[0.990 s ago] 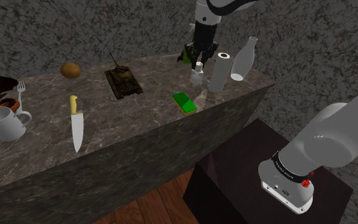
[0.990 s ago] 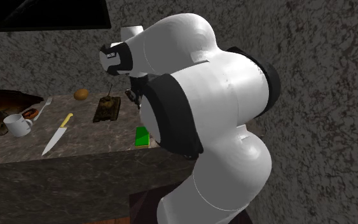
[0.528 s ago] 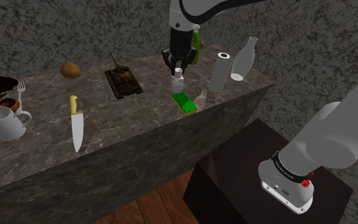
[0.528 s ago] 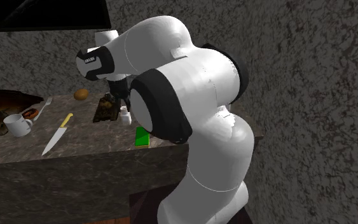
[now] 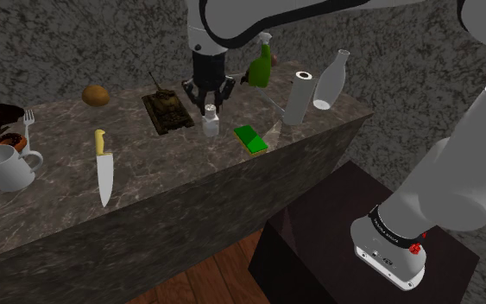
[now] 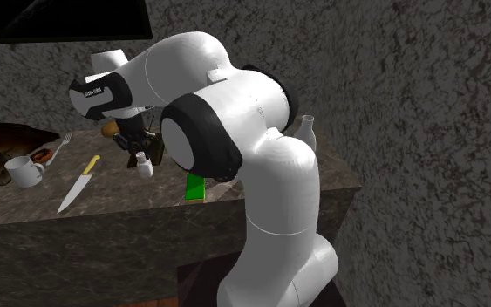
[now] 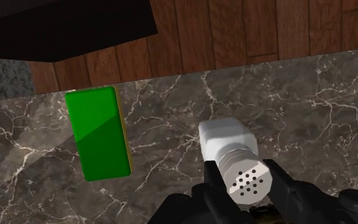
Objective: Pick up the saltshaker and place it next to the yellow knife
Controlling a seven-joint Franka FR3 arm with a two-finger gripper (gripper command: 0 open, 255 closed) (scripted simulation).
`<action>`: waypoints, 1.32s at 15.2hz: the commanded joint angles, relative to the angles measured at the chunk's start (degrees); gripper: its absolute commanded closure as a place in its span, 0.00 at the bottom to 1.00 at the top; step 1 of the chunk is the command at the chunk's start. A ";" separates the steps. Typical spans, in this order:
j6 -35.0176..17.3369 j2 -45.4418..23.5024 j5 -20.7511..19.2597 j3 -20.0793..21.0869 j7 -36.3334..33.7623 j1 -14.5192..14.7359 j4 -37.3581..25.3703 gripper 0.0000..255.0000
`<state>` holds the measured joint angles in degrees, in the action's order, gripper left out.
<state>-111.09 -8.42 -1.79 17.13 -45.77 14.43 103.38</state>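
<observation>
Between the two black fingers of the gripper (image 5: 209,107) sits the saltshaker (image 5: 210,120). The fingers squeeze its top from both sides, so the hand is grasping the shaker. It is a small white shaker with a round grey cap. It stands straight up and down, with the cap toward the hand and the bottom toward the counter (image 5: 172,177). In the wrist view the gripper (image 7: 252,186) holds the cap, and the little holes in the saltshaker (image 7: 234,149) face the camera. It is hard to tell if the bottom touches the stone or hangs just over it.

In the shoulder view the shaker is between a toy tank (image 5: 167,110) and a flat green block (image 5: 250,138), near both. The yellow knife (image 5: 103,166) lies well apart, toward that view's left, with its yellow handle pointing to the wall. A white mug (image 5: 6,167) is past the knife.

In the second exterior view the big white arm covers much of the counter. The saltshaker (image 6: 144,165) peeks out under the gripper (image 6: 139,156), and part of the green block (image 6: 196,187) is hidden. The yellow knife (image 6: 78,183) lies in plain sight there.
</observation>
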 commanded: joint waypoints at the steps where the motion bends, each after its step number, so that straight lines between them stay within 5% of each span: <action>1: 0.99 -3.12 -1.13 1.01 -3.07 1.79 -3.96 1.00; 11: 7.94 -23.03 -7.66 2.43 -13.88 12.36 -29.87 1.00; 15: 14.34 -34.42 -10.15 1.78 -16.38 18.37 -47.66 1.00; 16: 18.38 -40.41 -11.09 1.26 -16.71 21.26 -57.87 1.00; 20: 14.44 -39.30 -10.89 1.22 -17.03 20.47 -52.72 1.00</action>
<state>-95.83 -47.79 -12.66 18.34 -62.68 35.01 49.79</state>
